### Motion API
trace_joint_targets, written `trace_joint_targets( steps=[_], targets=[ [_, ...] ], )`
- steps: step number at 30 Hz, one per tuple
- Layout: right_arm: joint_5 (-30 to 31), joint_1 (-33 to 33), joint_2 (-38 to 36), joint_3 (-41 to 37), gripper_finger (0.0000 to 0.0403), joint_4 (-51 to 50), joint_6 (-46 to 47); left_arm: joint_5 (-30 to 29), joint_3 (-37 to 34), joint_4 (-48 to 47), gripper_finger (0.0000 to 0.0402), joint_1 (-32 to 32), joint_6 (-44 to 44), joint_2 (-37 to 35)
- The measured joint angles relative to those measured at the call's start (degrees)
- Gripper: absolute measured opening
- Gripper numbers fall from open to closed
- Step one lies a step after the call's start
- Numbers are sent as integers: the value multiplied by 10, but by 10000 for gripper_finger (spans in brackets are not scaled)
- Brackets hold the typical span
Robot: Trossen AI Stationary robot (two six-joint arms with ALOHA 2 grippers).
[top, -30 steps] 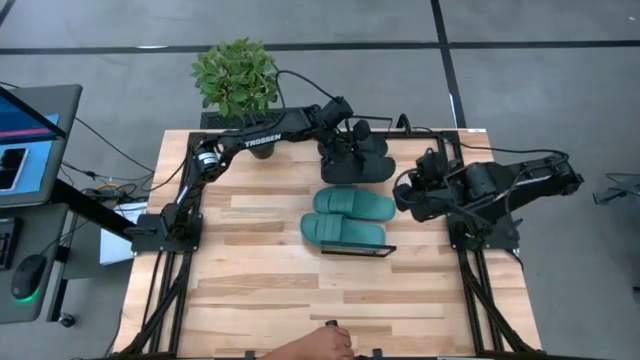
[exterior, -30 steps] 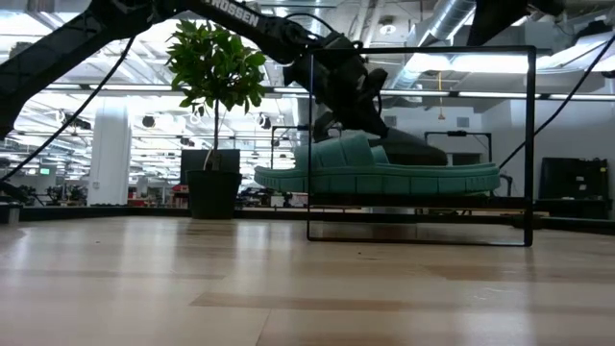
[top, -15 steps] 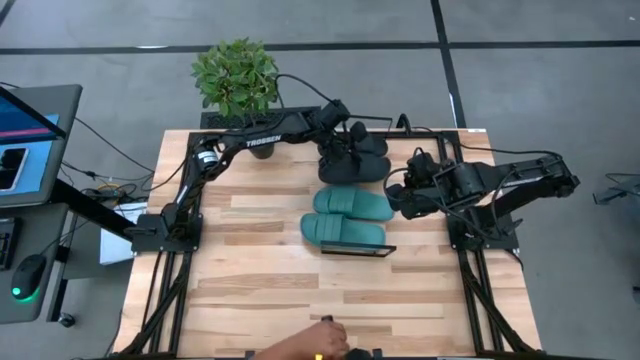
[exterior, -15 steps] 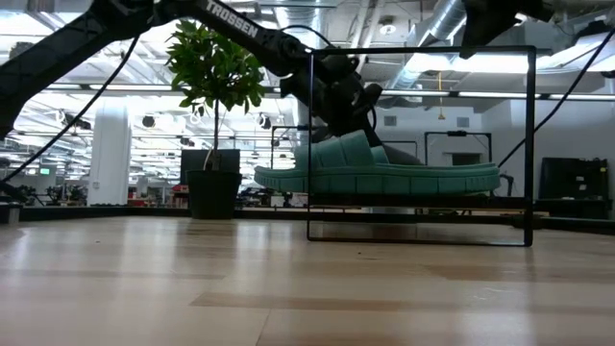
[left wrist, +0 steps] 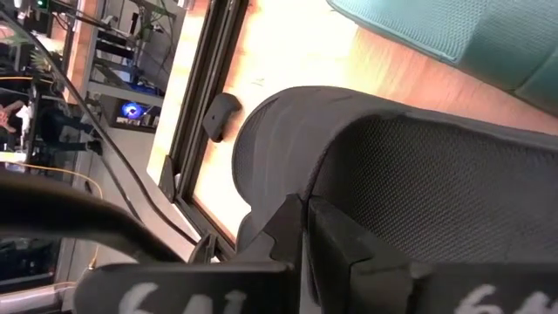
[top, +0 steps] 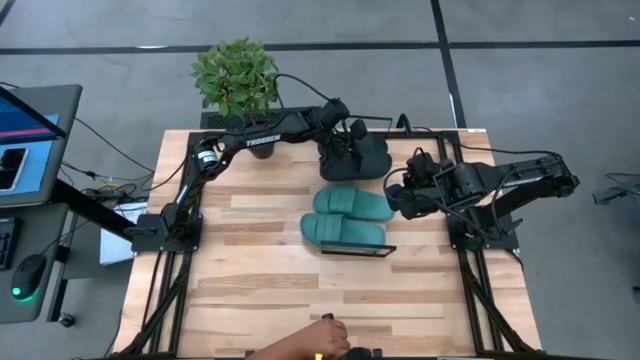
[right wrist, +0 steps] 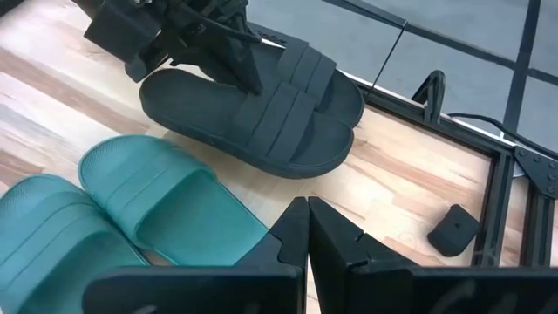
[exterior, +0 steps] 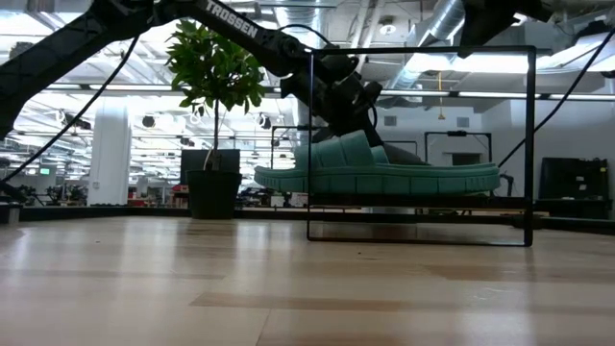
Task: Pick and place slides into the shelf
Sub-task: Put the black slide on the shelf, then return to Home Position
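Two teal slides [top: 347,215] lie side by side on the shelf [top: 362,250], whose black wire frame [exterior: 531,144] stands around them in the low view. Two black slides [top: 358,155] sit close together on the table behind the shelf, near the far edge. My left gripper [right wrist: 248,74] is shut and reaches down onto the nearer black slide [right wrist: 261,113]. My right gripper [right wrist: 307,228] is shut and hovers above the table just right of the teal slides [right wrist: 131,209], touching nothing. My left gripper meets the nearer black slide with its shut fingertips [right wrist: 253,83] at the footbed next to the ribbed strap [right wrist: 283,105]. It comes slanting down from above and from the table's left. Nothing shows between the fingers. The slide lies flat on the table.
A potted plant [top: 237,75] stands at the far left corner. A small black block [right wrist: 453,228] lies near the right arm's base rails. A person's hand [top: 305,347] rests at the near edge. Bare wood stretches in front of the shelf.
My right gripper has moved a little toward the table's left, closer to the teal slides, then held still. My left gripper has sunk slightly over the black slides and stays shut. The teal slides and the shelf have not moved.
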Motion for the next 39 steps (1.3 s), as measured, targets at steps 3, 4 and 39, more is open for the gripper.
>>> trace_joint_targets(
  steps=[3,4,39],
  targets=[
    [-1,0,0,0,0,1,0,0,0,-7,0,0,0,0],
    [-1,0,0,0,0,2,0,0,0,-10,1,0,0,0],
    [-2,0,0,0,0,28,0,1,1,-27,108,-8,31,0]
  ],
)
